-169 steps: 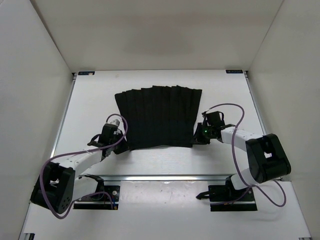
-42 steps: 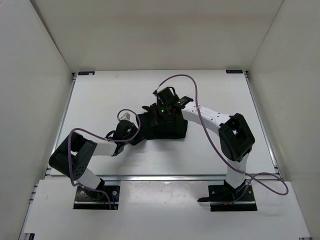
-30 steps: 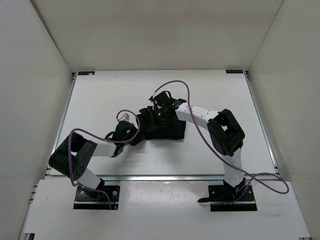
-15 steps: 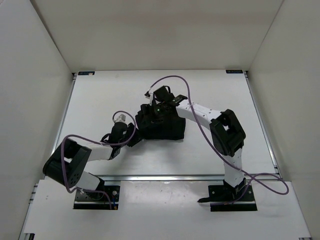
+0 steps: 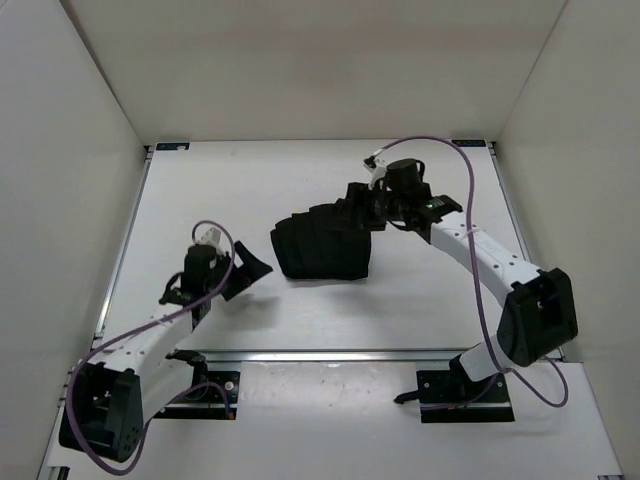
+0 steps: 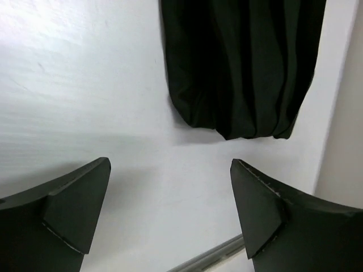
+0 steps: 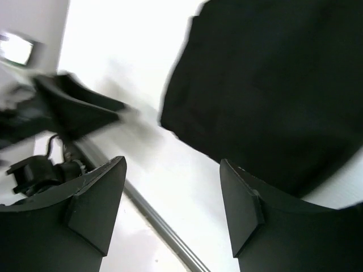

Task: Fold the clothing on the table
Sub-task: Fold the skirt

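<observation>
So the floppy black pleated fabric garment [image 5: 325, 245] lies bunched on the middle of the flat white surface [image 5: 200, 190], left tool [image 5: 243, 273] gaping empty near it, right tool [image 5: 362, 205] spread wide too, held well above it.

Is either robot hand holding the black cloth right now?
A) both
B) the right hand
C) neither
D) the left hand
C: the left hand and the right hand both stand open, and the clothing lies loose on the table.
</observation>
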Controlling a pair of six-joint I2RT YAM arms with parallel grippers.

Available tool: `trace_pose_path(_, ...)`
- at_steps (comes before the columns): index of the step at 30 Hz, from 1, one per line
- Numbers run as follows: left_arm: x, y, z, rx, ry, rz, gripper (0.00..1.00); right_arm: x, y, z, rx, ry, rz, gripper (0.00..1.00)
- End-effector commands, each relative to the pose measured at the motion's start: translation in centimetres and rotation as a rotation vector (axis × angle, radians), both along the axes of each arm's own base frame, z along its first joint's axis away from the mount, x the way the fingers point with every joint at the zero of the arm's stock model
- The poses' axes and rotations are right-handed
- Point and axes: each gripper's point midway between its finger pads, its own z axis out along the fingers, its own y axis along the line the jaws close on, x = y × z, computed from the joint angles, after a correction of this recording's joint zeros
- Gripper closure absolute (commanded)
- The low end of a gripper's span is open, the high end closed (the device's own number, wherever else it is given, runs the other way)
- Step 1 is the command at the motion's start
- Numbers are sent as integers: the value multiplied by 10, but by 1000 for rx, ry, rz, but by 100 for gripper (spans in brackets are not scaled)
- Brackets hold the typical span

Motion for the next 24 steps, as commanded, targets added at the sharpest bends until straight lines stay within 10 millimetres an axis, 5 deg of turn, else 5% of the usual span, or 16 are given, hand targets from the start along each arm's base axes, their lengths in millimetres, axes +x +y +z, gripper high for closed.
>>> trace_pose_path(1,10,16,50,136,-44,-152,1,4,-37,-10,-57,-18,-84,36)
trace_pose_path(6,21,21,94,326,-12,-267,2,-3,-107,-18,-175,8,-216,36)
trace_pose_path(13,2,41,68,446,117,-288,1,-13,-220,-23,-323,-35,-453,34)
trace_pose_path(17,-3,45,62,461,126,-272,2,-21,-236,-40,-397,-28,-487,33)
trace_pose_path(24,-6,75,61,643,252,-247,1,-31,-229,-68,-378,34,-445,33)
